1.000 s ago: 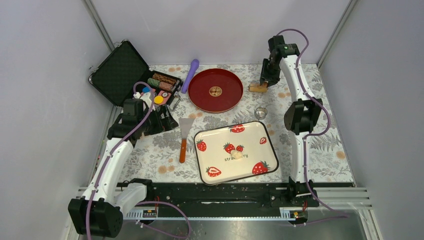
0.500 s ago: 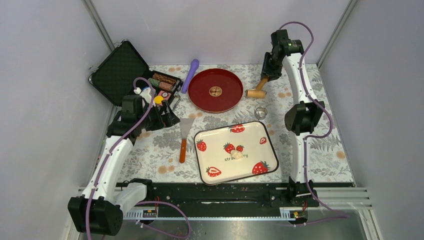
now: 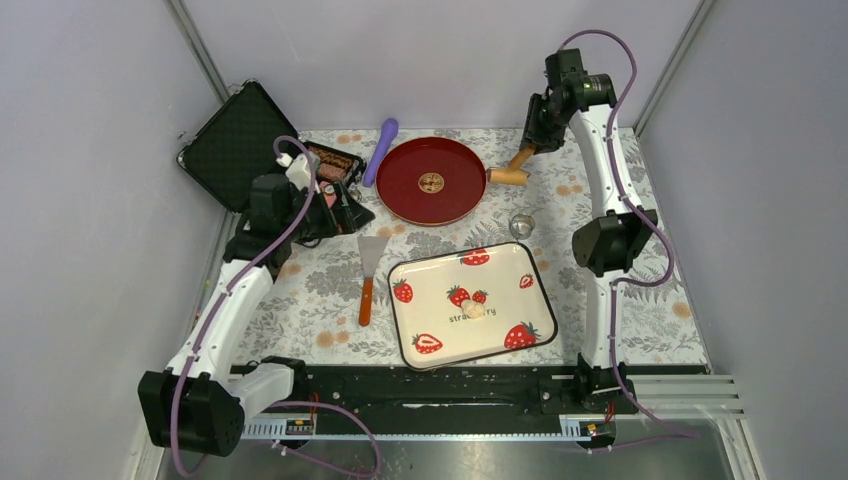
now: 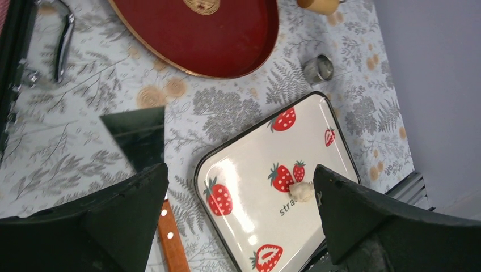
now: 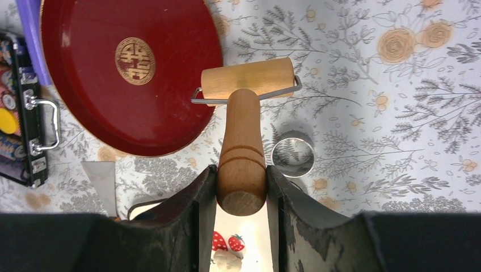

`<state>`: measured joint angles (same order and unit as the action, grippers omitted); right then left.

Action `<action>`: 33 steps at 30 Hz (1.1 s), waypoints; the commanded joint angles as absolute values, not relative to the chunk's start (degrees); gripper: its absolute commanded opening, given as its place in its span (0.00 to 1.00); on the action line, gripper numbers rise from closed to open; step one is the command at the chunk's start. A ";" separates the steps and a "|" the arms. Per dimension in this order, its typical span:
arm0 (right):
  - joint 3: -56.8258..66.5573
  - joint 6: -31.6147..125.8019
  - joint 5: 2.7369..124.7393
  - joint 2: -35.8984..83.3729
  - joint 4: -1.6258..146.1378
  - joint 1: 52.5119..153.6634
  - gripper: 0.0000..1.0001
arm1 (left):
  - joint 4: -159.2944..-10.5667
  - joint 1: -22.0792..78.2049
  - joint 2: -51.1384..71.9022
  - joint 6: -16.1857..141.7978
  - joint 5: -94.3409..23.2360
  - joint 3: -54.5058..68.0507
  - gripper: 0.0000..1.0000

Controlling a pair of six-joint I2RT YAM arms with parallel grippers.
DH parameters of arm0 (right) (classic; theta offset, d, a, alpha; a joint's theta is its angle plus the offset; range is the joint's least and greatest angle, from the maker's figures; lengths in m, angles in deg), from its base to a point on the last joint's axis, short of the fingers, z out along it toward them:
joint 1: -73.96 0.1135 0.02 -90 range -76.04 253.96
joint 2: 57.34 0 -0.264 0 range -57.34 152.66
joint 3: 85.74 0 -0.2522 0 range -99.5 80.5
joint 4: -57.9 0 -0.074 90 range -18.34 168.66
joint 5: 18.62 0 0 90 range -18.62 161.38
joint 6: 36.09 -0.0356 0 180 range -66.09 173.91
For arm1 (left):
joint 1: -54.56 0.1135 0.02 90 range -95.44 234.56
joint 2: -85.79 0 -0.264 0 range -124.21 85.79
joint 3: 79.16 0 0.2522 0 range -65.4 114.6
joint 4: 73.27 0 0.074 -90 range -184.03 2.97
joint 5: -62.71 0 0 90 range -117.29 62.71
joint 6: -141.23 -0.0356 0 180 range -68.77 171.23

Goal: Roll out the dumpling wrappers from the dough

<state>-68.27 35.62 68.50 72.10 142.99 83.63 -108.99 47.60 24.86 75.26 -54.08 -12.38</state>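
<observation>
Right gripper (image 5: 241, 190) is clamped on the handle of the wooden roller (image 5: 248, 79), with the roller head just beside the rim of the red plate (image 3: 400, 195) at the far side of the desk (image 3: 300, 300). Left gripper (image 4: 239, 175) is wide open with nothing in it, over by the black case (image 3: 240, 145). The dough (image 4: 302, 191) sits as a small lump on the strawberry tray (image 3: 520, 262), well apart from the roller.

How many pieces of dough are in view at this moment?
1. A small pale lump of dough sits near the middle of the strawberry tray, beside the printed word. None shows elsewhere, though parts of the table are hidden.
</observation>
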 commanded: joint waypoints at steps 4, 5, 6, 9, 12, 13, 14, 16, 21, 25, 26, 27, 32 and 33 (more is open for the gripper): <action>-69.83 33.97 63.21 65.23 142.87 88.88 0.00 | -93.36 42.71 24.14 73.57 -56.22 -12.79 0.98; -69.53 33.96 62.67 65.12 142.81 89.78 0.00 | -90.94 42.62 24.36 73.78 -56.65 -13.59 0.98; -69.34 33.69 62.14 65.15 142.82 90.70 0.00 | -88.30 42.53 24.68 74.22 -56.77 -14.64 0.98; -69.67 32.27 59.89 66.09 142.59 93.94 0.00 | -79.85 42.44 26.13 73.75 -57.20 -18.08 0.98; -70.76 30.52 57.85 67.20 142.34 96.79 0.00 | -72.77 42.48 27.87 70.93 -57.52 -21.65 0.98; -70.88 29.92 56.99 67.46 142.13 97.71 0.00 | -70.99 42.44 28.28 69.46 -57.88 -22.61 0.98; -70.93 29.45 56.26 67.60 141.94 98.66 0.00 | -69.37 42.43 28.52 67.64 -58.59 -23.35 0.98; -70.86 28.71 54.85 67.81 141.64 100.41 0.00 | -68.76 42.44 28.59 63.36 -60.44 -23.73 0.99; -69.73 28.90 51.58 67.39 141.67 103.68 0.00 | -72.57 42.43 27.34 53.85 -65.98 -22.94 0.99; -67.74 29.47 48.70 66.19 141.98 104.97 0.00 | -73.13 42.43 25.85 49.30 -66.84 -22.83 0.98; -67.36 29.56 48.09 65.88 142.10 105.25 0.00 | -73.07 42.43 25.18 48.70 -66.90 -22.69 0.95; -66.87 29.60 47.43 65.57 142.29 105.51 0.00 | -73.25 42.43 24.36 48.22 -67.55 -22.18 0.92; -64.57 29.63 45.85 63.74 142.63 107.09 0.00 | -70.20 42.46 21.03 43.51 -77.35 -22.28 0.85; -64.23 29.63 45.82 63.41 142.67 107.34 0.00 | -68.88 42.44 20.60 43.23 -78.36 -22.59 0.84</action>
